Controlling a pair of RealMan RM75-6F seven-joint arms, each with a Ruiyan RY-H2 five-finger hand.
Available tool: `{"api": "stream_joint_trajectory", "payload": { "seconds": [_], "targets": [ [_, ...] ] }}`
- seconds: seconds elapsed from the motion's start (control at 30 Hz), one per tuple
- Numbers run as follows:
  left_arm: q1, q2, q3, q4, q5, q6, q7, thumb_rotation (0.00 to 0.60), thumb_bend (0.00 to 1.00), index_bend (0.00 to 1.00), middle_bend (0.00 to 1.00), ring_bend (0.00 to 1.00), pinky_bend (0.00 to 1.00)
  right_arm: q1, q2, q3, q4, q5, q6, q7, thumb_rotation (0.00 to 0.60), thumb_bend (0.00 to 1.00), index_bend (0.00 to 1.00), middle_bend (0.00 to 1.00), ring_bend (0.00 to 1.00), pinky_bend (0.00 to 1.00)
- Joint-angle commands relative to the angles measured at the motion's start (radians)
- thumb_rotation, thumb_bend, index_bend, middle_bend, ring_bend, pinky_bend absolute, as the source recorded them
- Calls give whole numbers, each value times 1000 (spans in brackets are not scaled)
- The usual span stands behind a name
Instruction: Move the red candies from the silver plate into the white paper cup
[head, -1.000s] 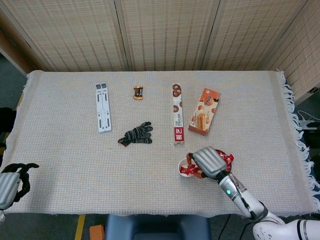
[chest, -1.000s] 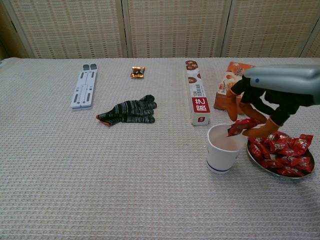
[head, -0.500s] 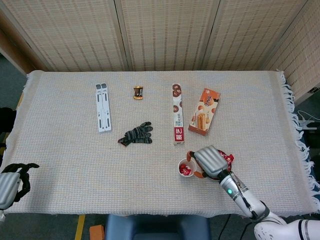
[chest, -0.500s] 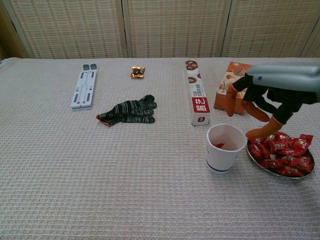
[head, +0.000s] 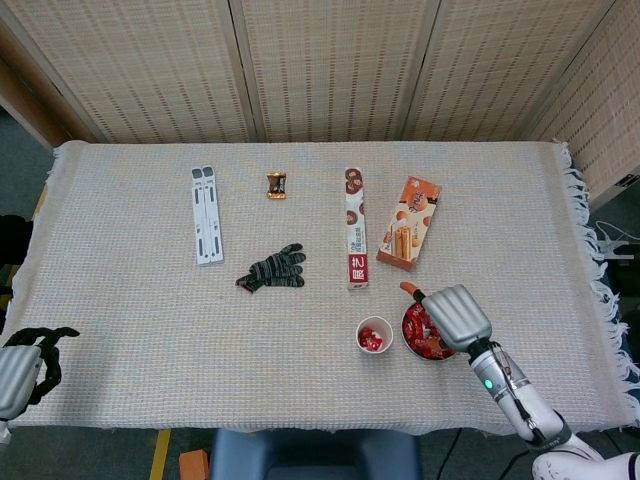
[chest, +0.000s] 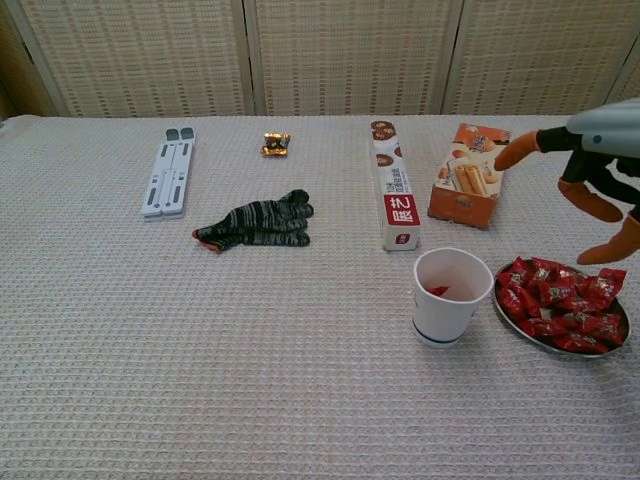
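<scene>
- The right hand (chest: 600, 190) is hovering above the silver plate (chest: 610, 347) with its orange-tipped fingers (chest: 516, 152) spread apart and nothing between them.
- The left hand (head: 22, 362) is held still above the near left corner of the table; its dark fingers are curling inward and holding nothing.
- The red candies (chest: 555, 304) are lying heaped on the plate, which is sitting just beside the white paper cup (chest: 451, 296), on the robot's right of it. At least one candy is already lying inside the cup.
- Risk, as I judge it: the cup is light and is standing close to the plate, so a low swing of the hand toward the heap could be knocking it over and spilling what is in it.
- Risk, too: the wrappers are looking slick and tangled, so a pinch could be lifting two together, or dropping one onto the woven tablecloth (head: 130, 300) short of the rim.
- Compared with a second ago, the hand is no longer holding a candy over the cup's mouth; the candy is now in the cup, and the hand is moving back over the plate with its fingers wider.
</scene>
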Motion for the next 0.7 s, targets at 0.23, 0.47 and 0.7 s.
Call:
{"api": "stream_joint_trajectory", "payload": {
  "seconds": [0.23,0.47,0.7],
  "targets": [
    [1,2,0,-2,0,1,-1,600,637,305,386,270,238,23,-44,-44,86,146,-48,-84,600,0,213,754,769,1000],
    [1,3,0,-2,0,1,-6,600,636,305,386,272,239,43,-92,-67,149,210,-88,-102,600,0,237,754,769,1000],
    [3,2,0,-3,1,4,-2,600,637,306,387,273,239,58,-146,-79,216,253,-107,-106,600,0,254,754,770,1000]
  ]
}}
